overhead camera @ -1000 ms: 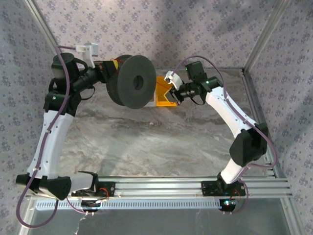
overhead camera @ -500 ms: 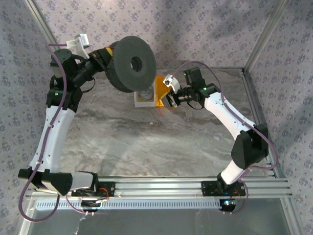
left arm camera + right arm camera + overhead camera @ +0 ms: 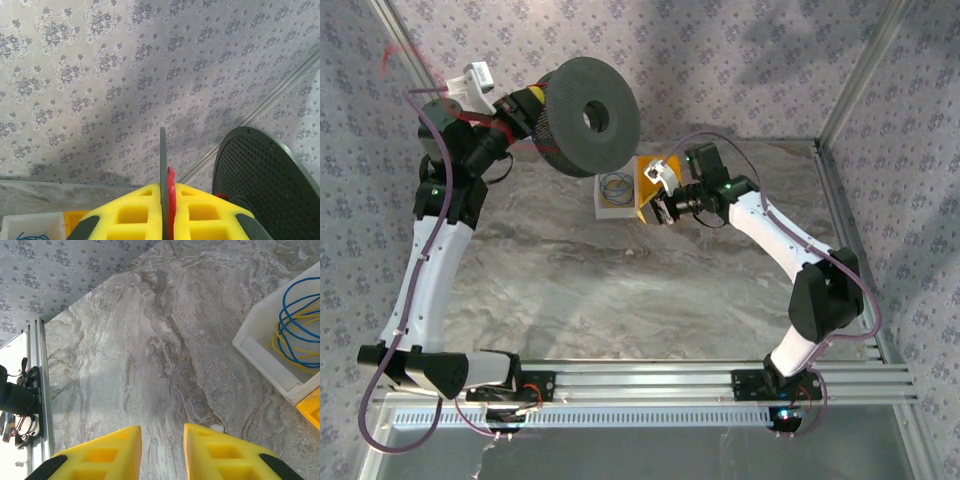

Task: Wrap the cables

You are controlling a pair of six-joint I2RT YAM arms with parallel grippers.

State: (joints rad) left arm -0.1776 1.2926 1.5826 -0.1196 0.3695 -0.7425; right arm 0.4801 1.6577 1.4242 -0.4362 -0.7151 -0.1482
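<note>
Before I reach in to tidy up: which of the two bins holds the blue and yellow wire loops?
The white bin, beside the orange bin and under the black spool in the top view; the loops lie inside it.

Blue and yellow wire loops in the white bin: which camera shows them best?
Right wrist: the wire loops lie large and sharp inside the white bin, though cut by the frame edge. Top external shows them whole but tiny. Left wrist catches a blue sliver at its bottom-left corner.
</note>
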